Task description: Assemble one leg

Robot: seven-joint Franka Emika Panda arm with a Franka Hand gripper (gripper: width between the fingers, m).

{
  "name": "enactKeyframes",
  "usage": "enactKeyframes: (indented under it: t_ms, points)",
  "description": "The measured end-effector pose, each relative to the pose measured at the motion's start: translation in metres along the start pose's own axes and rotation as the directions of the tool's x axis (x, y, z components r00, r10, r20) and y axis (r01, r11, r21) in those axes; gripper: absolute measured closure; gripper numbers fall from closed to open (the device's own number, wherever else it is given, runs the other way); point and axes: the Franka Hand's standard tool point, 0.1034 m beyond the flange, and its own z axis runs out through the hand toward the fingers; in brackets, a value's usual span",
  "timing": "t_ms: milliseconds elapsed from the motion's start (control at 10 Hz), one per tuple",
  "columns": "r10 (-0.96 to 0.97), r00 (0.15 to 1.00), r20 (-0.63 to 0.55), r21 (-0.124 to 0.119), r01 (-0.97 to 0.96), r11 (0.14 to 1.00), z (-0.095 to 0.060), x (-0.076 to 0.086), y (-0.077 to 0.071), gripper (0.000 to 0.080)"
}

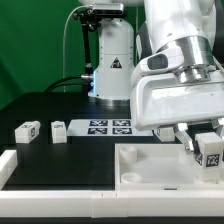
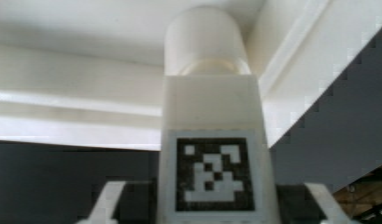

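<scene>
Clamped on the leg [image 2: 214,110] by the gripper [image 1: 205,143]: jaws drawn in just to the block's width, one of the two fingers [image 2: 113,205] pressed flat against each flank. Seen down its length in the wrist view, rounded peg end pointing away from the camera, square black-and-white tag [image 2: 214,177] facing the lens (blocky pattern, slightly blurred, not readable as letters or digits). Behind it, pale ledges and walls of the large white tray-like piece [image 1: 150,165].

In the exterior view, held at the right, low under the bulky white wrist of the arm [image 1: 175,60], tag turned toward the camera. Directly over the near right part of the tray-like piece; touching it or hanging just clear, impossible to tell.

Two other legs on the black table [image 1: 85,150] at the exterior view's left: a second leg [image 1: 27,130] and a third leg [image 1: 58,130], just beside each other, well apart from the gripper, each showing a small dark tag face. Between them and the arm, the marker board [image 1: 110,125], flat on the table, carrying several square tags.

Further back, a white machine column [image 1: 110,45] bearing a black triangular warning label [image 1: 117,62]; symbol inside too small to make out. Green curtain [image 1: 30,40] behind everything.
</scene>
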Motion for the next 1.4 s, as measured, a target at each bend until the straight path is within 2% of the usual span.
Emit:
enactKeyframes:
  t_ms: [300,500,600,700,1300,1400]
  points:
    - [-0.001,1.0,0.009,0.002,0.001,1.0,-0.0002,0.0003,-0.0003,0.0506]
    - [-0.001,1.0,0.017,0.003,0.0,1.0,0.0005,-0.0014,-0.0006,0.0262]
    - [-0.001,1.0,0.017,0.004,0.0,1.0,0.0006,-0.0015,-0.0006,0.0262]
    - [0.0,1.0,0.017,0.004,0.0,1.0,0.0006,-0.0015,-0.0006,0.0174]
    - [0.001,1.0,0.019,0.004,-0.001,1.0,0.0002,-0.001,-0.0008,0.015]
    - [0.006,1.0,0.025,0.004,-0.006,1.0,-0.0058,0.0053,-0.0019,0.015]
